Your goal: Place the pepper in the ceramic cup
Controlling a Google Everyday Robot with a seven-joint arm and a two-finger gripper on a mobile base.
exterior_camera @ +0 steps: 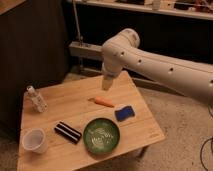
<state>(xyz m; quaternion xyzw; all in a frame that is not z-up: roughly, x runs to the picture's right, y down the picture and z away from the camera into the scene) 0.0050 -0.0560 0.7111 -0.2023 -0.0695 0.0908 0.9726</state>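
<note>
One bent arm, claw above pepper

Wooden table fills lower left of frame. Pepper lies flat near table centre, w/ blue sponge just to its right, not touching. Gripper hangs over the pepper, clear of it, jaws apart, nothing in them. Ceramic cup stands upright bottom left, well apart from pepper. Green plate bottom centre, black striped block beside it. Clear bottle far left.

Arm cut off at right edge; end effector hangs above table; table's front-left corner cropped by bottom edge
</note>
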